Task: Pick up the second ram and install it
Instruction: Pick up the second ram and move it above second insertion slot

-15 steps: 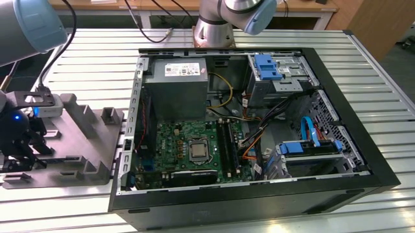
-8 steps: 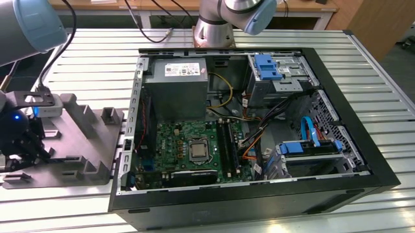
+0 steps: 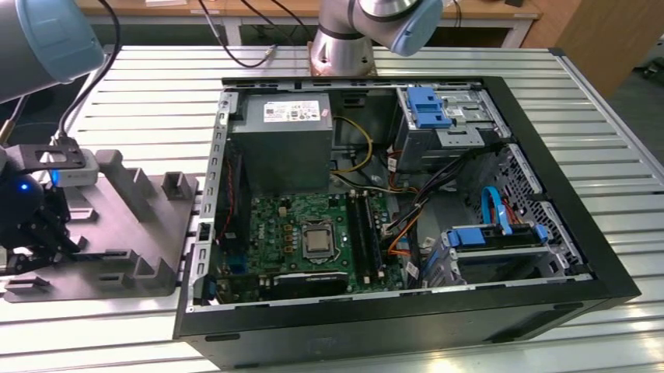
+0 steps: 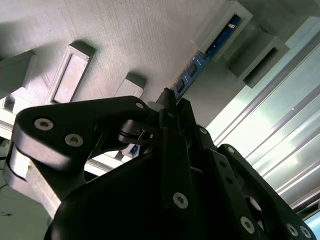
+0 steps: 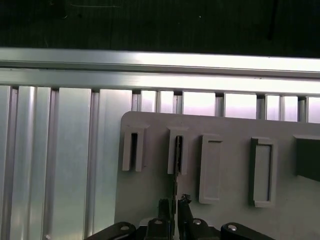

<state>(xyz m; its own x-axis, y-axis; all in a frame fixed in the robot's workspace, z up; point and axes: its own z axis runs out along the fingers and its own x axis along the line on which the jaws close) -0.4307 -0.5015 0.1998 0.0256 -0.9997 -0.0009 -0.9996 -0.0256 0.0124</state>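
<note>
The second ram (image 4: 200,62) is a thin blue stick standing on edge in a slot of the grey tray (image 4: 125,35). In the first wrist view the second ram (image 5: 176,165) shows edge-on, running from a slot tab down between my fingers. My gripper (image 5: 174,202) straddles it, with the black fingers (image 5: 163,206) pressed in from both sides. In the second wrist view the gripper (image 4: 165,100) closes around the stick's middle, and a bit of blue shows again behind the fingers. In the exterior view the gripper (image 3: 31,233) hangs low over the tray (image 3: 124,256), at that view's left.
An open computer case (image 3: 394,311) lies on the slatted metal table (image 3: 155,101), to the exterior view's right of the tray. Inside are the green motherboard (image 3: 311,225), a power supply (image 3: 280,148), cables and blue drive brackets. Upright tabs (image 5: 262,170) stand on the tray.
</note>
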